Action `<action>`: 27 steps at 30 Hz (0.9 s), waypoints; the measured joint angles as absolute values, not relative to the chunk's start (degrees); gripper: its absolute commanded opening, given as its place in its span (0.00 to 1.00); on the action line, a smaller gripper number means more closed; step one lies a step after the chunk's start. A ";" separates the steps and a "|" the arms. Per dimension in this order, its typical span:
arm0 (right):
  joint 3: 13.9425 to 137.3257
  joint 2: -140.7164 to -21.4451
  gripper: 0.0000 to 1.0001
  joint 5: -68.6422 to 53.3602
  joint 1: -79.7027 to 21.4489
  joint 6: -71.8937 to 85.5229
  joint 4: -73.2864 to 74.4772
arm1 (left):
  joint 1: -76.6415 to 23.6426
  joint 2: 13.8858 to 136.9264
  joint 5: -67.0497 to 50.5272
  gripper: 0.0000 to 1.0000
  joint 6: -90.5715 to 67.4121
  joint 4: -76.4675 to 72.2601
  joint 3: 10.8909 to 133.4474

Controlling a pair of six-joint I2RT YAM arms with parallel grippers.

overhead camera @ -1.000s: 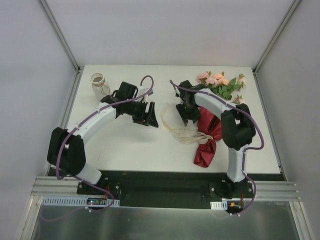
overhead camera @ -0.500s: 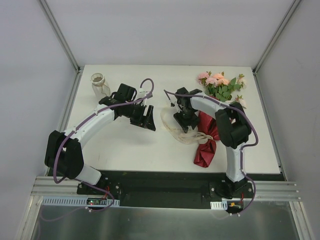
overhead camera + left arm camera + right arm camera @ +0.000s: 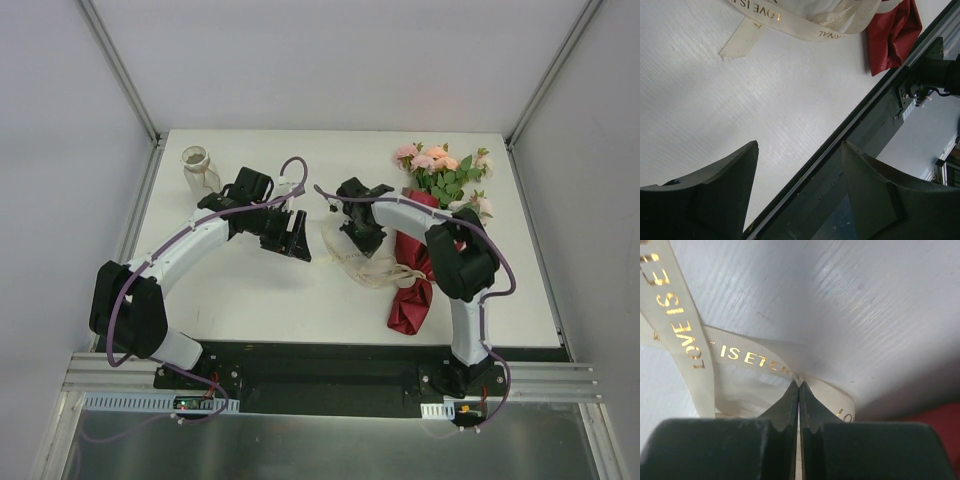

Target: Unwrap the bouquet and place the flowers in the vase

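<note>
Right gripper (image 3: pixel 799 387) pinched tight on the ribbon (image 3: pixel 750 360), mid-table (image 3: pixel 250 290).
Your left gripper (image 3: pixel 799 145) hangs open, holding nothing. The bouquet (image 3: pixel 415 270) lies along the right side, flowers (image 3: pixel 440 165) at the far right corner. The vase (image 3: pixel 197 168) stands at the far left corner.

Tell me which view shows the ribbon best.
Right wrist: the ribbon fills the frame, gold lettering readable, pinched in the shut right gripper. Top view shows it small and pale. Left wrist catches only a stretch along the frame's top edge.

White table (image 3: pixel 260 295) enclosed by pale grey walls (image 3: pixel 330 60) and metal frame bars (image 3: pixel 120 70).
</note>
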State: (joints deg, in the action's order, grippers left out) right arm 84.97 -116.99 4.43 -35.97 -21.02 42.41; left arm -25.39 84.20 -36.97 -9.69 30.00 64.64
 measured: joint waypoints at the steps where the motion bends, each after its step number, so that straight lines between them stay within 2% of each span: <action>1: 84.84 -116.79 0.00 4.78 -36.01 -20.75 41.71 | -25.39 84.20 -36.97 0.66 -9.85 30.00 64.64; 14: 80.55 -102.21 0.00 6.66 -36.05 -16.40 34.50 | -25.47 84.20 -36.97 0.65 -15.03 29.98 64.66; 22: 79.75 -99.85 0.01 7.55 -35.99 -12.78 32.69 | -25.56 84.20 -36.93 0.65 -16.51 29.98 64.71; 27: 76.51 -89.69 0.01 10.44 -35.99 -9.69 31.46 | -25.58 84.64 -36.91 0.64 -16.49 29.95 64.75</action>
State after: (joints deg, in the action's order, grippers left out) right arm 76.51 -89.69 10.44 -35.99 -9.69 31.46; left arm -25.58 84.64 -36.91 -16.49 29.95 64.75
